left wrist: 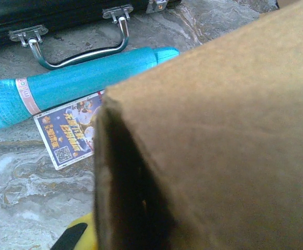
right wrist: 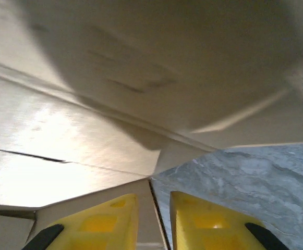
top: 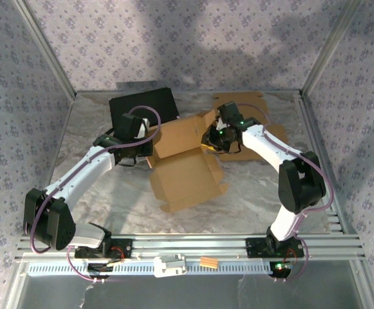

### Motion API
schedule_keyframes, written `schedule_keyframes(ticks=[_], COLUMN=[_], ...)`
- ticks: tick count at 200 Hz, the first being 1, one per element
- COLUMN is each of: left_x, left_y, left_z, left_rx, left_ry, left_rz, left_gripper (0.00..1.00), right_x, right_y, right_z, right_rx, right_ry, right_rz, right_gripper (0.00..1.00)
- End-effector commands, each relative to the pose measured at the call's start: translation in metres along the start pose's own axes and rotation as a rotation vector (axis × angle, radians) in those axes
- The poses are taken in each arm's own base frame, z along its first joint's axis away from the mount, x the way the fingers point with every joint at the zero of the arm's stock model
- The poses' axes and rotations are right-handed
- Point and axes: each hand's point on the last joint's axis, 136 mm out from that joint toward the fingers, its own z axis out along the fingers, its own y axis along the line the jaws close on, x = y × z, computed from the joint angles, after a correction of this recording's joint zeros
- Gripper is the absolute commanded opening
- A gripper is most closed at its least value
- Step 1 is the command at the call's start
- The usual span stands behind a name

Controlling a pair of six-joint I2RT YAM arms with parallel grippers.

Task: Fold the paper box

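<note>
Box in the middle, an arm on each side of it

The paper box (top: 185, 168) sits mid-desk (top: 257, 199), flaps spread. The left gripper (top: 149, 156) is at its left edge, the right gripper (top: 210, 140) at its back right flap. A case (top: 141, 106) lies behind the box at the back left; in the left wrist view a tube (left wrist: 73, 86) lies in front of that case, with a card (left wrist: 70, 135) partly under the tube.

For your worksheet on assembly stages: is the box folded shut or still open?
Open: the box has its flaps spread outward and its inside exposed on the table.
</note>
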Motion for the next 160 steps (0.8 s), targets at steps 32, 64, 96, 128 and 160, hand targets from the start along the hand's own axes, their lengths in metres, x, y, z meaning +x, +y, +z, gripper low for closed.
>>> schedule_keyframes(ticks=[32, 64, 96, 128, 160], left_x=[-0.017, -0.021, -0.024, -0.039, -0.058], left_y=[-0.011, -0.013, -0.012, -0.007, -0.008], left_z=[-0.005, -0.007, -0.008, -0.016, -0.019], left_rx=[0.048, 0.061, 0.086, 0.225, 0.413], left_ry=[-0.041, -0.048, -0.047, -0.061, -0.098], left_rz=[-0.029, -0.036, -0.041, -0.109, -0.121], left_gripper=[0.0, 0.0, 0.0, 0.0, 0.0], right_x=[0.022, 0.026, 0.014, -0.023, -0.079], right_y=[0.033, 0.041, 0.061, 0.08, 0.08], right_z=[0.006, 0.006, -0.026, -0.105, -0.176], right_rx=[-0.035, -0.048, -0.073, -0.25, -0.394], right_ry=[0.056, 0.067, 0.029, -0.1, -0.276], right_rz=[-0.069, -0.097, -0.186, -0.264, -0.223], right_gripper=[0.23, 0.24, 0.35, 0.48, 0.53])
